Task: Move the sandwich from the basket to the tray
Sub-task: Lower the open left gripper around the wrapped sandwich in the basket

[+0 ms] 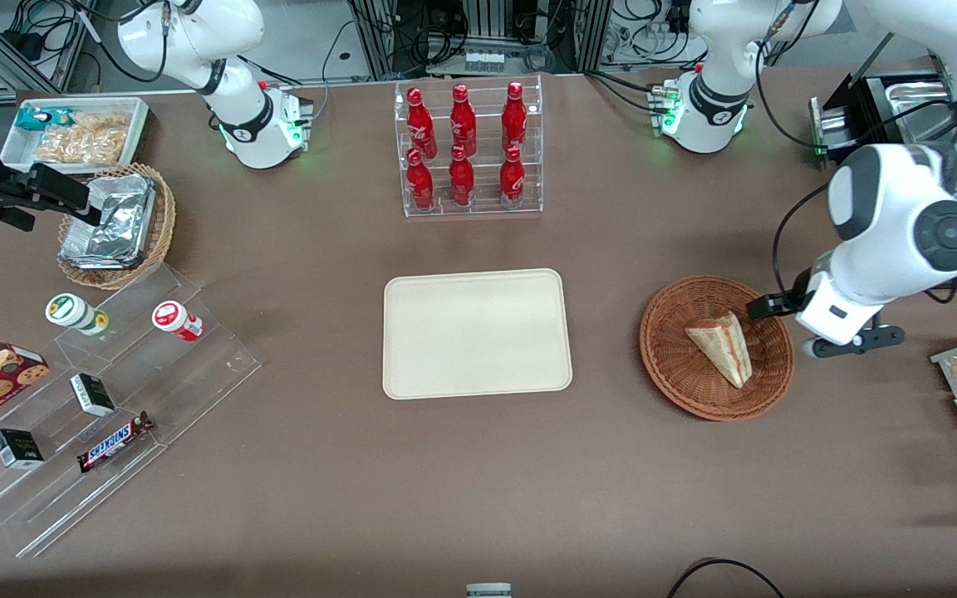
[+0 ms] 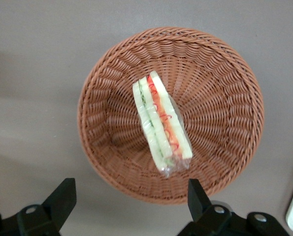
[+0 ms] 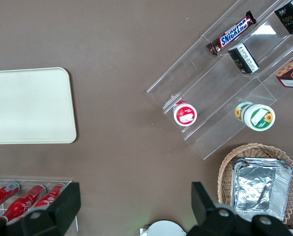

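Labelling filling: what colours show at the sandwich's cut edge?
Red, green and white layers in the sandwich; left wrist view, gripper open above it.

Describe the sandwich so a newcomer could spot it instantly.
Find the cream tray at the table's middle, then the reddish-brown basket toward the working arm's end, under the open gripper. The sandwich lies alone in it: a pale wedge with red, green and white layers.

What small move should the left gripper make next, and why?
Probably a straight descent onto the sandwich. The gripper hangs open above the basket, holding nothing, and the sandwich lies in the basket on its side with the cut edge facing up. It sits a little off the line between the fingers, so shift over it first. The tray holds nothing yet.
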`<state>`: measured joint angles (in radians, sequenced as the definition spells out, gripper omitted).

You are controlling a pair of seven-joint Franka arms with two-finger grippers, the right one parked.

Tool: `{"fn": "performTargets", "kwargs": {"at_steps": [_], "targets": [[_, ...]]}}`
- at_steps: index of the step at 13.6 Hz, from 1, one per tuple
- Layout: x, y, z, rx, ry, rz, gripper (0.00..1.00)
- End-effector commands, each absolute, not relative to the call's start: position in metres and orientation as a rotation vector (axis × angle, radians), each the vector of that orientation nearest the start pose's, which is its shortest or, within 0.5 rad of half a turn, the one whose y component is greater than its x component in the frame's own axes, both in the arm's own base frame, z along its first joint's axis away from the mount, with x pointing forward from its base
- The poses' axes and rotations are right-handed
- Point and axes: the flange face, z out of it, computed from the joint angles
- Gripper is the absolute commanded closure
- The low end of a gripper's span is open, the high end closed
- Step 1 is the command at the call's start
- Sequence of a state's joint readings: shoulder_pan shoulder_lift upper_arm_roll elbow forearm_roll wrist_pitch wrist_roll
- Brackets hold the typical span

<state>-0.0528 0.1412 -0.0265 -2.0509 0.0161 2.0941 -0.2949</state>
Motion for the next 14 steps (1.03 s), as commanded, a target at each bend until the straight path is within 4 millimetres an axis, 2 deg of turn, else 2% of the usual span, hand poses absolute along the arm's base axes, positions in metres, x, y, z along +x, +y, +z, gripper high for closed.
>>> {"fn": "performTargets", "kwargs": {"at_steps": [1, 4, 7, 8, 10, 14], "targets": [[0.539, -0.051, 0.338, -3.071, -0.554, 0.066, 0.0], [0.536, -0.066, 0.32, -2.996, -0.915, 0.019, 0.0], [0.539, -0.073, 0.307, -2.917, -1.151, 0.017, 0.0], [0.539, -0.08, 0.302, -2.908, -1.173, 0.03, 0.0], [0.539, -0.08, 0.297, -2.906, -1.179, 0.036, 0.0], [0.543, -0.08, 0.271, -2.908, -1.195, 0.038, 0.0]]}}
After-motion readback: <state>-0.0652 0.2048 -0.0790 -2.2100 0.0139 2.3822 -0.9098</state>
